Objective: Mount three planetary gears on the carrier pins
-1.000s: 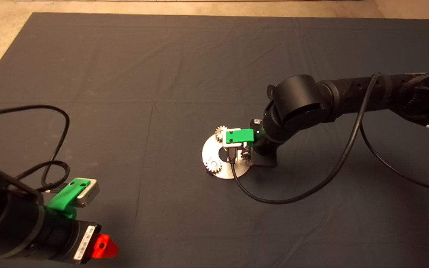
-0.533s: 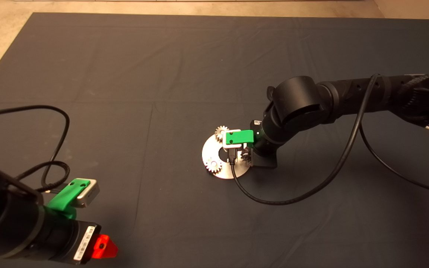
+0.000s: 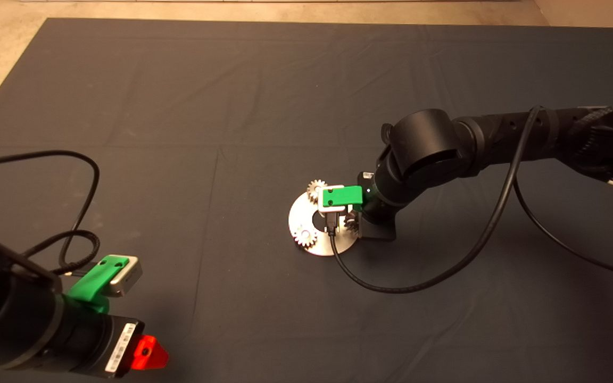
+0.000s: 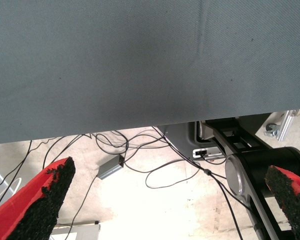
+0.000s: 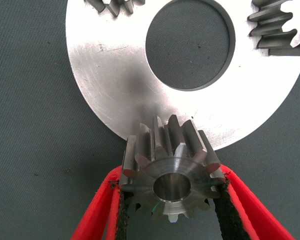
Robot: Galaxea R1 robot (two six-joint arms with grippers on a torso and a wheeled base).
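The shiny ring-shaped disc (image 3: 314, 215) (image 5: 115, 80) lies mid-mat. One planetary gear (image 3: 315, 188) sits at its far rim and another (image 3: 305, 235) at its near left rim; both show only in part in the right wrist view (image 5: 277, 27) (image 5: 112, 5). A third gear (image 5: 172, 175) (image 3: 352, 223) stands upright at the disc's right rim. My right gripper (image 5: 172, 202) (image 3: 350, 222) is shut on this gear, one red finger (image 5: 102, 215) on each side. Nothing fills its bore. No bare carrier pins show. My left gripper (image 3: 147, 355) (image 4: 162, 200) is parked at the lower left, open and holding nothing.
A black cable (image 3: 418, 284) loops over the mat from the right wrist camera, just right of the disc. Another cable (image 3: 80, 213) curls near the left arm. The left wrist view shows the mat's edge (image 4: 140, 127), with floor cables and a metal frame beyond it.
The right arm has sunk very slightly over the disc with the gear still in its fingers. The left arm has not moved.
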